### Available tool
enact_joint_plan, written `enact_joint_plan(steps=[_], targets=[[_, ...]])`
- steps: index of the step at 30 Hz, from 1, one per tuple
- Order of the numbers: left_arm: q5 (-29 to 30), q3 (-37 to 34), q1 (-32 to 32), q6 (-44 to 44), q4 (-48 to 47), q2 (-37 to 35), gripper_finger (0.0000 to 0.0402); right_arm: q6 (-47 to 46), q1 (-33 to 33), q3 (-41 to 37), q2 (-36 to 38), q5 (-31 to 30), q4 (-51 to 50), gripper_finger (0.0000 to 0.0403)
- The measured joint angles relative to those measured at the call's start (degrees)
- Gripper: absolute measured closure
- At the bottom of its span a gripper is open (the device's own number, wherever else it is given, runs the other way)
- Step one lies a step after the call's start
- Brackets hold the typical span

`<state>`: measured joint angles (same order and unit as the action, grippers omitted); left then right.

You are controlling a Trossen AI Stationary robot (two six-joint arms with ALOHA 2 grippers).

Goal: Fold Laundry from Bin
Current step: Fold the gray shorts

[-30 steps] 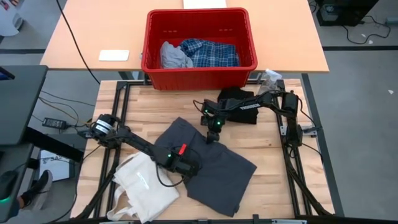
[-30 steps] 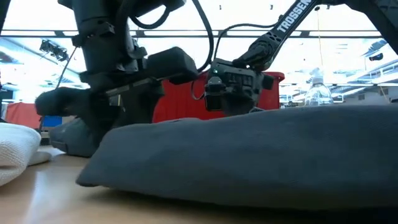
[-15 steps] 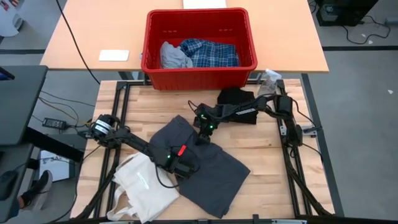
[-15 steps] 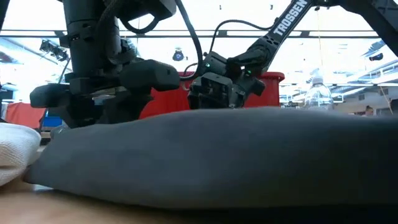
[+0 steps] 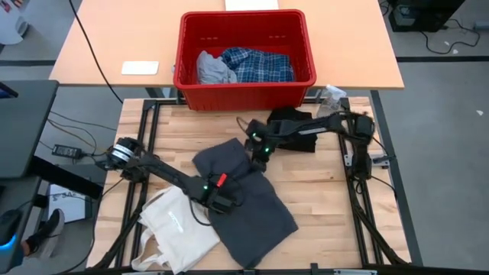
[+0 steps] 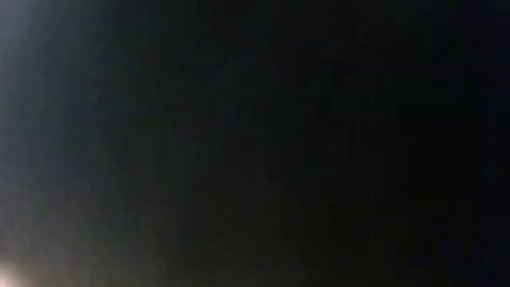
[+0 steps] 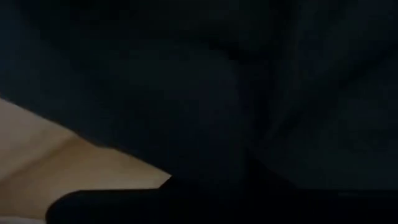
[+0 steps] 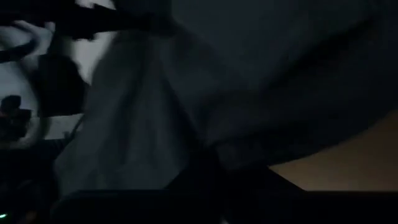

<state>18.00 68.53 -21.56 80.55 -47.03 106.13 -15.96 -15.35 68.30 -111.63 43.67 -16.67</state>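
1. A dark grey top (image 5: 244,202) lies spread on the wooden counter (image 5: 328,198), rumpled along its far edge and reaching toward the counter's near edge.
2. The left gripper (image 5: 223,202) sits low on the near-left part of this top, its fingers pressed together and pinching the fabric; dark cloth fills almost all of the left wrist view, with a patch of bare wood at one side.
3. The right gripper (image 5: 258,156) is at the top's far edge, also pinched shut on the cloth, which rises in a fold there; the right wrist view shows grey fabric (image 8: 143,118) bunched and draped just ahead of the fingers.
4. The low view is blocked almost wholly by dark material close to the lens.
5. The red bin (image 5: 244,84) stands on the tan counter beyond the wooden one, holding a blue-and-white plaid shirt (image 5: 260,65) and a light grey piece (image 5: 212,69) side by side.
6. A black garment (image 5: 294,126) lies bunched near the far right of the wooden counter, under the right arm.
7. A cream tote bag (image 5: 179,229) rests at the near left, just beside the dark grey top.
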Motion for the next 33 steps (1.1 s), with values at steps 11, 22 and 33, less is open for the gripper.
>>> enact_joint_plan(steps=[11, 22, 33], targets=[[23.47, 1.33, 1.14, -14.47, -3.46, -22.13, 0.0377, 10.92, -1.61, 0.13, 24.30, -23.17, -1.76, 0.0382], [29.67, 18.87, 1.49, -68.98, 9.32, -28.59, 0.0375, 20.86, 0.85, 0.48, 41.62, -40.43, 1.69, 0.0383], [13.00, 6.02, -3.54, -45.99, 12.93, -13.41, 0.0375, -4.91, 19.84, -15.66, 40.74, -45.60, -12.79, 0.0383]])
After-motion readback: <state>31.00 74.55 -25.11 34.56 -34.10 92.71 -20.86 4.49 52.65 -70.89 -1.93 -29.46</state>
